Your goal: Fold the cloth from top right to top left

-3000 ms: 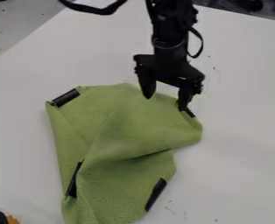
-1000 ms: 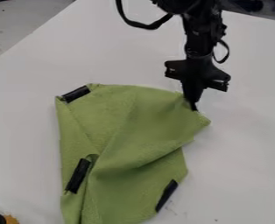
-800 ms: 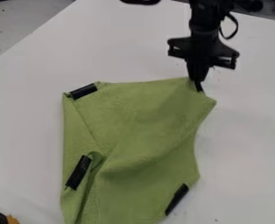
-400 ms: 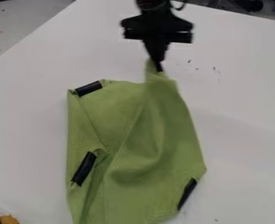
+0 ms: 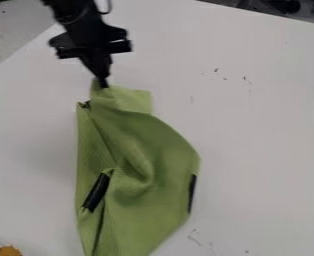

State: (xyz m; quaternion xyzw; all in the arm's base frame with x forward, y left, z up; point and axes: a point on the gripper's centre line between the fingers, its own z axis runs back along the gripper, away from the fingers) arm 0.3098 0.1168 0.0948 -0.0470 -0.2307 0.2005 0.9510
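Note:
At the upper left, the black gripper point(image 5: 102, 80) is shut on a corner of the green cloth point(image 5: 156, 160), holding it raised above the cloth's top left part. From there the cloth drapes down toward the lower middle, its upper layer lying over the left side in loose folds. A black strip point(image 5: 97, 192) shows on the cloth's left part, and another black strip point(image 5: 192, 193) on its right edge. The strip at the top left corner is mostly hidden behind the lifted fabric.
The white table point(image 5: 266, 125) carries small dark marks right of the cloth. An orange object point(image 5: 9, 251) sits at the bottom left corner. Dark items lie beyond the table's far edge at the upper right.
The gripper closed on the cloth's right corner, lifted it, and carried it left over the cloth to the top left. The cloth's right side has been drawn leftward with it.

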